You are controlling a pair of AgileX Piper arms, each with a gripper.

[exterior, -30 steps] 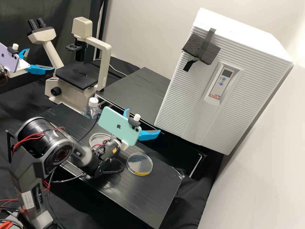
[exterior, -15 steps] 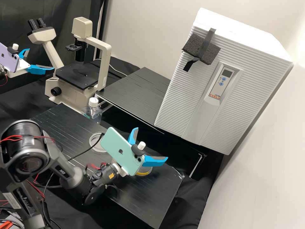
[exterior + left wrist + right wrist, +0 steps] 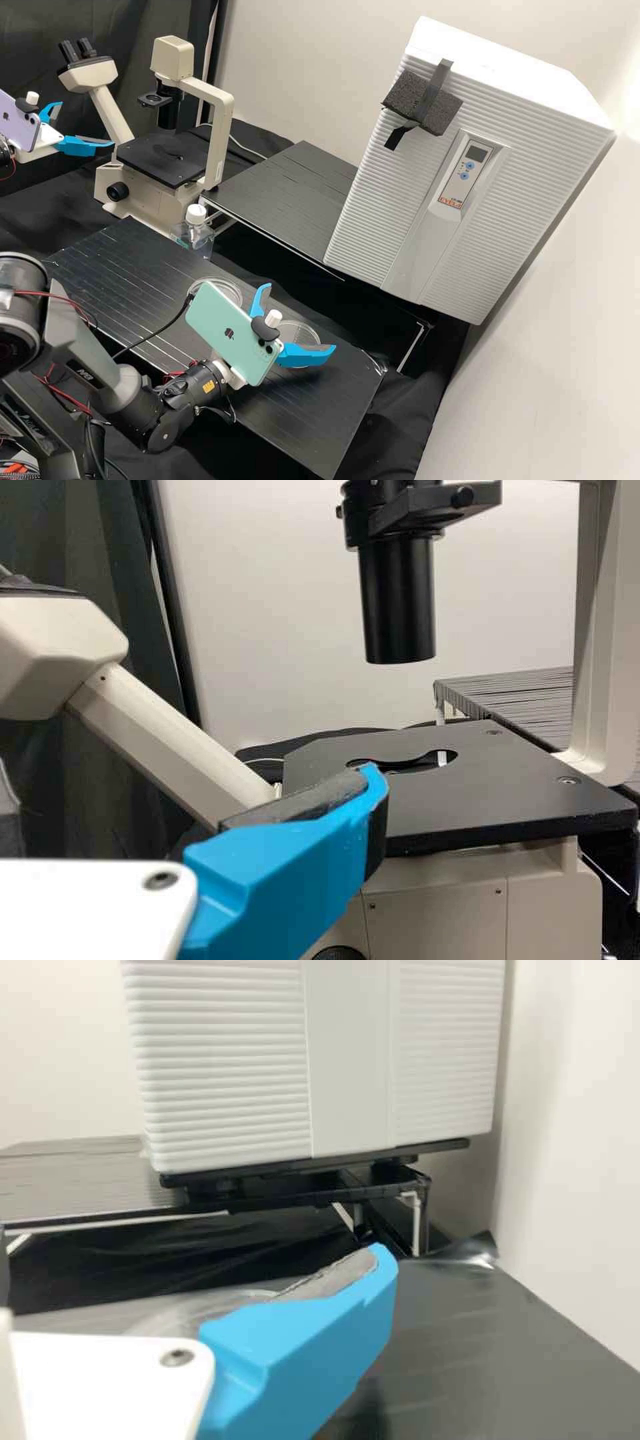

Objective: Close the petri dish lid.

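Note:
In the high view my right gripper (image 3: pixel 301 317) is open above the front bench, its fingers spread in front of a clear round petri dish piece (image 3: pixel 299 331). Another clear round piece (image 3: pixel 215 285) lies farther left, partly behind the green phone. I cannot tell which is lid and which is base. My left gripper (image 3: pixel 87 123) stands open at the upper left by the microscope. In the right wrist view, my right gripper (image 3: pixel 190 1278) has a faint clear dish (image 3: pixel 180 1312) beyond its fingers. In the left wrist view, my left gripper (image 3: pixel 190 798) holds nothing and faces the microscope stage.
A beige microscope (image 3: pixel 160 157) stands at the back left. A capped clear bottle (image 3: pixel 194 230) is beside the front bench (image 3: pixel 313 413). A large white incubator (image 3: pixel 460 173) rises at the back right, near a raised black shelf (image 3: pixel 287 187). A black cable crosses the bench.
My right arm has swung toward the high view's lower left, its gripper first coming nearer, then shifting back leftward and slightly down. Its fingers stayed open. The left arm has kept still.

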